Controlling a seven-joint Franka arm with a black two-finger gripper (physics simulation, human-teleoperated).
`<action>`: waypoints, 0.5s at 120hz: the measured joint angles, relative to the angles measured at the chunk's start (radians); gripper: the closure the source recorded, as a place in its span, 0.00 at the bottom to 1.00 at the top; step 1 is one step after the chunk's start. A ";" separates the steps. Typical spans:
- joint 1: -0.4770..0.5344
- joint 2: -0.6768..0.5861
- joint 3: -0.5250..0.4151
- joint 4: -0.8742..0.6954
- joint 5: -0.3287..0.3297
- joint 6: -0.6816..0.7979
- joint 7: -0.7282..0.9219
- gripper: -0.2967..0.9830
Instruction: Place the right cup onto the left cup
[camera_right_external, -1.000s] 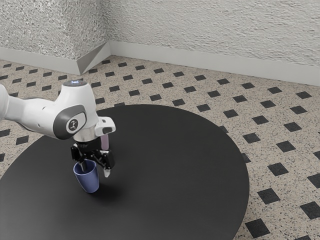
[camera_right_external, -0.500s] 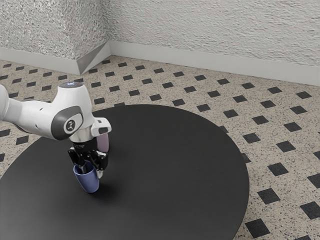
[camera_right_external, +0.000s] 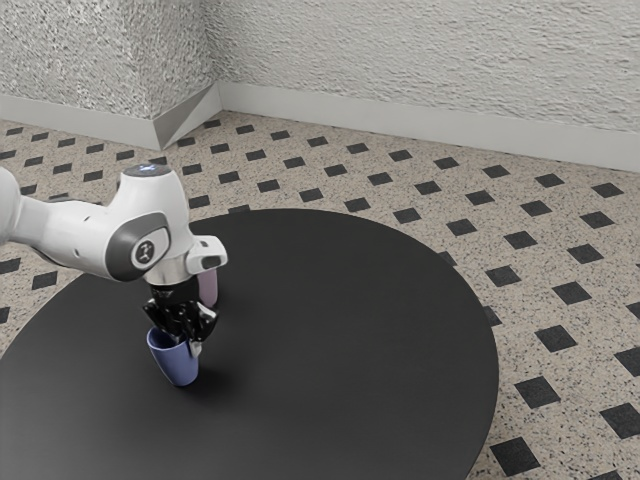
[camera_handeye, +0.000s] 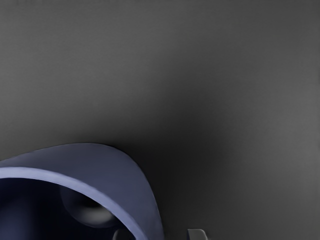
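Observation:
In the exterior view my gripper is at the rim of the blue cup, one finger inside it and the other outside, by its wall on the exterior view's right. The blue cup stands upright on the table. In the wrist view, the wall of the blue cup lies between the tips of my open gripper, with a dark gap showing between the wall and the outer tip. The pink cup is behind my hand, partly hidden by it.
The round black table carries both cups. Beyond its edge lies the speckled floor with dark diamonds, and a textured wall rises behind.
The fingers have drawn nearer each other around the blue cup's wall. My hand shifted toward the exterior view's left, then slightly back. Both cups have stayed in place.

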 joint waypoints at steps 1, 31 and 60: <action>-0.001 0.000 0.000 0.000 0.000 0.000 0.000 0.75; -0.024 -0.005 0.000 0.000 0.003 0.002 -0.005 0.82; -0.026 -0.070 -0.004 0.001 0.041 -0.024 -0.027 0.83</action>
